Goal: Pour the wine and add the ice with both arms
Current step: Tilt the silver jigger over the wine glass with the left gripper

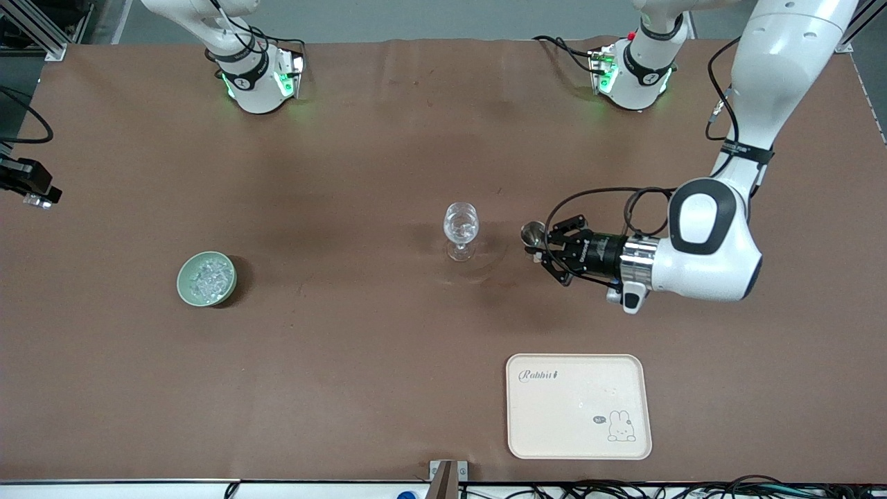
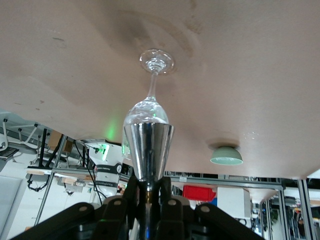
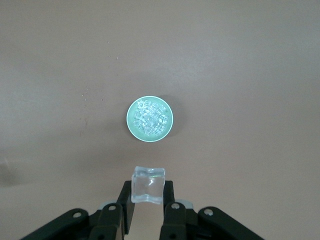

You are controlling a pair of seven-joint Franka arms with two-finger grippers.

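A clear stemmed glass (image 1: 461,230) stands upright mid-table; it also shows in the left wrist view (image 2: 150,107). My left gripper (image 1: 544,248) is shut on the stem of a small steel measuring cup (image 1: 532,233), held sideways just beside the glass toward the left arm's end. In the left wrist view the cup (image 2: 148,147) sits in the gripper (image 2: 148,189), its mouth facing the glass. My right gripper (image 3: 148,196) is shut on one clear ice cube (image 3: 148,184), high above the pale green bowl (image 3: 131,125) of ice (image 3: 150,119). The bowl (image 1: 184,290) holds ice (image 1: 210,277).
A cream tray (image 1: 578,423) with a rabbit print lies near the front camera, toward the left arm's end. Both arm bases (image 1: 258,83) (image 1: 634,76) stand along the table's back edge. A black part (image 1: 28,181) juts in at the right arm's end.
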